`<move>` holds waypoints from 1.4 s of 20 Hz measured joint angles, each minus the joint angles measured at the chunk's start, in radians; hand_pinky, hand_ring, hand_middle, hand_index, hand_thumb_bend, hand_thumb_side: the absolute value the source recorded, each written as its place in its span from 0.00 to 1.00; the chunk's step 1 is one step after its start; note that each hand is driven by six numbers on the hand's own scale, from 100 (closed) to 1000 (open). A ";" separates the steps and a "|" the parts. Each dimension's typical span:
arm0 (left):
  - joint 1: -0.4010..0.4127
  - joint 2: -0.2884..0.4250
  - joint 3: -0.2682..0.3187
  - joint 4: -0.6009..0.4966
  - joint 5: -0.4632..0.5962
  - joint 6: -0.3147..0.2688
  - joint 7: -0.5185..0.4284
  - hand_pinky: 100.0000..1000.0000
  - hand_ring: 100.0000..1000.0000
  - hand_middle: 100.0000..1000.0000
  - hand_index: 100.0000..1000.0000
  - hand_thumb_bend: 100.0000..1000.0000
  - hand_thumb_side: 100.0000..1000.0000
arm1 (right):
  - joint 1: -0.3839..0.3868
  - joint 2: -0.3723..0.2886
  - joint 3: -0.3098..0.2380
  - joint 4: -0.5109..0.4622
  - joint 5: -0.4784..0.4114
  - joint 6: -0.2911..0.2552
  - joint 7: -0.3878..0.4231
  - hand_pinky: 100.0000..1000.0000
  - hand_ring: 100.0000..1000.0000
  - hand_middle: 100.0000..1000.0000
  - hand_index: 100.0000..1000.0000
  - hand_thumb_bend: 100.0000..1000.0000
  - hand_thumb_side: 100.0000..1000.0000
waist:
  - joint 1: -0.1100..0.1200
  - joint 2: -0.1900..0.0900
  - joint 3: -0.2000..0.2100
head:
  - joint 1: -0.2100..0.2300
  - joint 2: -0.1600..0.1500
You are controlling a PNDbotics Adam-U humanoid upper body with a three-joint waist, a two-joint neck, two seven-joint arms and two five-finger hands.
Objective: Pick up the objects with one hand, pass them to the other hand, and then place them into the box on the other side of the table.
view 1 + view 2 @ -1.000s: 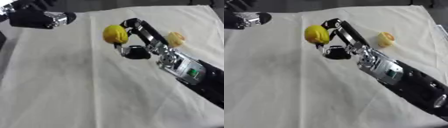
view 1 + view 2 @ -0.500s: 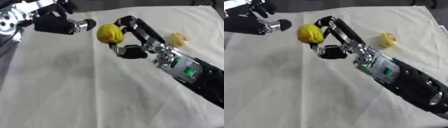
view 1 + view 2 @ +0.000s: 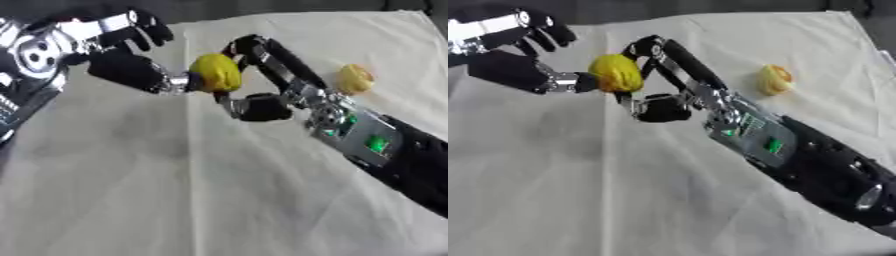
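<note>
A yellow lemon-like fruit [image 3: 216, 72] is held above the white cloth, pinched between the curled fingers and thumb of my right hand [image 3: 262, 95]. My left hand [image 3: 122, 55] has come in from the upper left; its thumb tip touches the fruit's left side while its fingers stay spread open above. A second, paler yellow fruit [image 3: 354, 78] lies on the cloth to the right, behind my right forearm. No box shows in either view.
A white cloth [image 3: 175, 190] covers the table, with a dark strip along the far edge.
My left hand has moved in from the upper left to the fruit. My right hand has carried the fruit slightly left to meet it.
</note>
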 measured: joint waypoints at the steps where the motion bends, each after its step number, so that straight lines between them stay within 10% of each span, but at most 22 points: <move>1: 0.000 -0.002 0.000 0.001 0.000 -0.007 -0.010 0.80 0.83 0.77 0.83 0.58 0.51 | 0.001 0.000 0.000 0.000 0.001 -0.002 0.002 0.53 0.74 0.45 0.57 0.00 0.00 | 0.000 0.000 0.000 | -0.001 0.000; 22: 0.003 -0.103 -0.008 0.130 -0.007 -0.043 0.020 0.77 0.79 0.69 0.78 0.39 0.49 | 0.006 0.006 0.007 0.000 0.006 -0.019 0.013 0.52 0.75 0.45 0.57 0.00 0.00 | 0.000 0.000 -0.007 | -0.007 0.003; 26: 0.007 -0.122 -0.008 0.150 -0.002 -0.053 0.027 0.75 0.76 0.63 0.74 0.31 0.39 | 0.006 0.006 0.012 0.003 0.007 -0.022 0.016 0.53 0.75 0.45 0.57 0.00 0.00 | 0.000 0.000 -0.009 | -0.006 0.003; 27: 0.007 -0.127 -0.007 0.154 0.002 -0.055 0.027 0.73 0.71 0.55 0.66 0.13 0.15 | 0.007 0.006 0.013 0.003 0.007 -0.023 0.017 0.53 0.75 0.45 0.57 0.00 0.00 | 0.000 0.000 -0.009 | -0.006 0.003; 28: 0.007 -0.130 -0.007 0.157 0.005 -0.056 0.026 0.73 0.71 0.53 0.65 0.09 0.11 | 0.007 0.006 0.014 0.004 0.009 -0.024 0.017 0.53 0.75 0.45 0.57 0.00 0.00 | 0.000 0.000 -0.010 | -0.006 0.003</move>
